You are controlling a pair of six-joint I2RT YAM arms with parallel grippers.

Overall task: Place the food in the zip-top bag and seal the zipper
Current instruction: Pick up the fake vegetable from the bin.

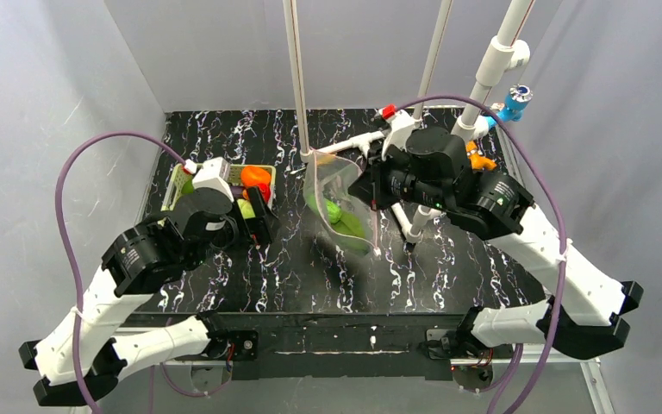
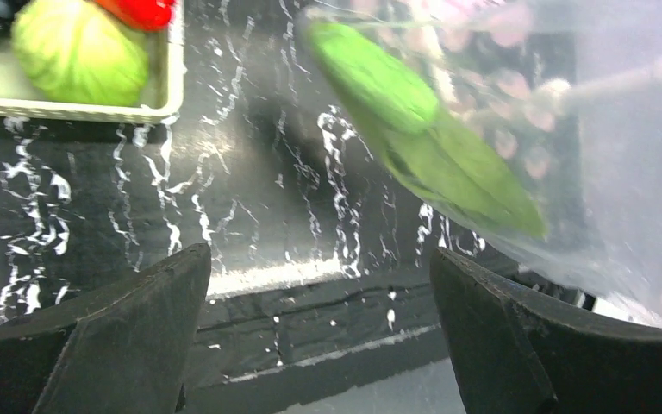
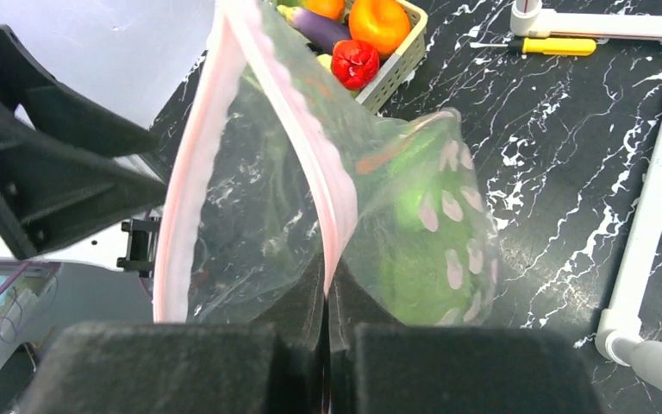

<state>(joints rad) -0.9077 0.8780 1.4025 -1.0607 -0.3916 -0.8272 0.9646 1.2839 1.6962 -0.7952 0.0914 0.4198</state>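
My right gripper (image 3: pixel 327 280) (image 1: pixel 365 188) is shut on one lip of the zip-top bag (image 3: pixel 259 216) (image 1: pixel 334 185), pinching the pinkish zipper (image 3: pixel 309 138) and holding the bag up off the table. The bag's mouth gapes, with the other strip (image 3: pixel 185 172) standing apart. Green food (image 3: pixel 414 259) (image 2: pixel 414 138) (image 1: pixel 343 216) lies inside the bag. My left gripper (image 2: pixel 319 289) (image 1: pixel 259 216) is open and holds nothing; it hangs low between the bag and the basket. More food sits in the basket: an orange (image 3: pixel 379 21), a red tomato (image 3: pixel 355 62) and a green leafy piece (image 2: pixel 78 52).
The pale green lattice basket (image 1: pixel 177 181) (image 2: pixel 95 110) stands at the left. A white pipe frame (image 3: pixel 655 198) (image 1: pixel 358 142) stands behind and right of the bag. A yellow screwdriver (image 3: pixel 560 45) lies by it. An orange toy (image 1: pixel 481 159) sits at the back right.
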